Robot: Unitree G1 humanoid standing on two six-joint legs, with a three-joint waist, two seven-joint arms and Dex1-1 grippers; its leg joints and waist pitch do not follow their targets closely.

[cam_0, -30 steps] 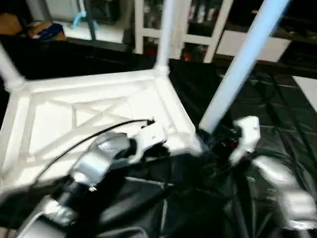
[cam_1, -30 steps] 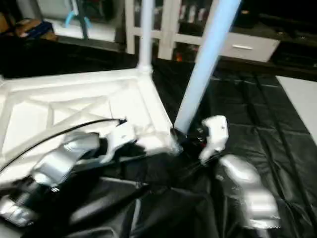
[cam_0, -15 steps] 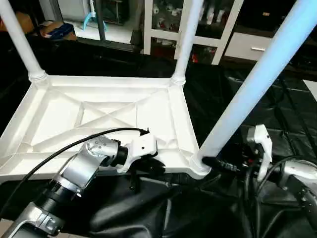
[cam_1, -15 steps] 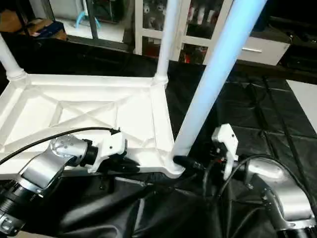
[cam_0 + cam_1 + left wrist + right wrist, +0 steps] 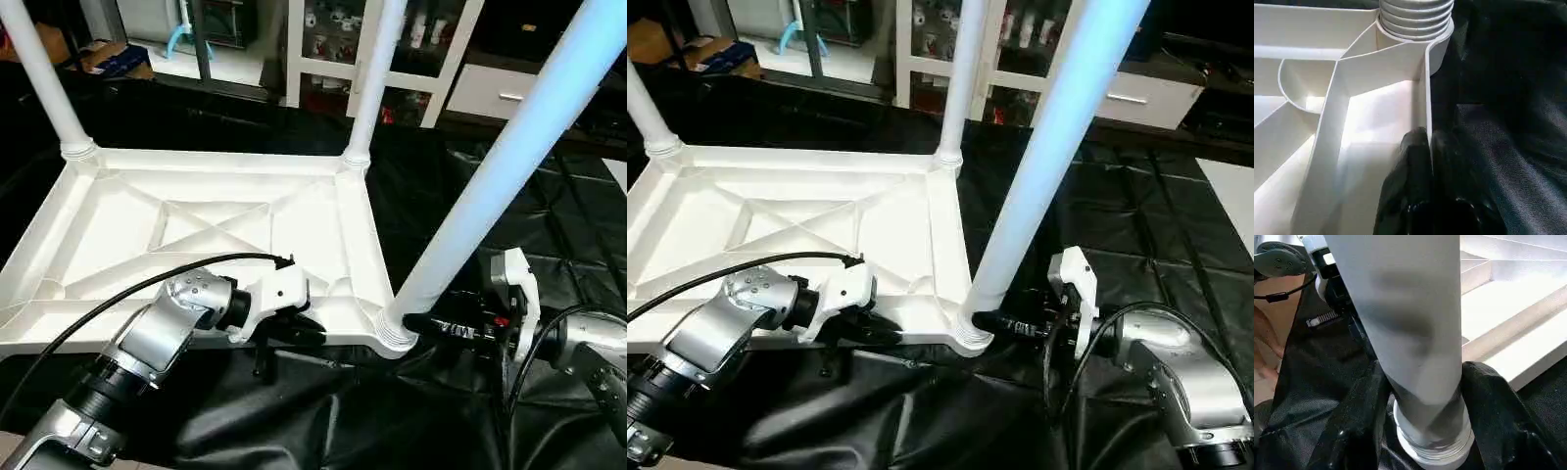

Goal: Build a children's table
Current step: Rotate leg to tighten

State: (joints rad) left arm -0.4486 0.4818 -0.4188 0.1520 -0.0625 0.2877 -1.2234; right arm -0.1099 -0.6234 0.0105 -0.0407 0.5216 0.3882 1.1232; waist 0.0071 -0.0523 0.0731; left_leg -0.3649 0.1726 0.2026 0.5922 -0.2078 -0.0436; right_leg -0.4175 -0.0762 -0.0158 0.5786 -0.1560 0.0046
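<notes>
The white table top (image 5: 206,245) lies X-ribbed underside up with three legs (image 5: 505,176) standing; the left pincer (image 5: 1422,161) clamps its rim, the right pincer (image 5: 1420,401) straddles the nearest leg.

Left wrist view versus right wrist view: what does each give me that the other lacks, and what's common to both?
Left wrist view: the left pincer shut on the upright rim wall of the tabletop. Right wrist view: the right pincer clasping the near leg just above its base, with the left arm beyond. Shared: the ribbed collar at that corner, the white tabletop and the black sheet.
</notes>
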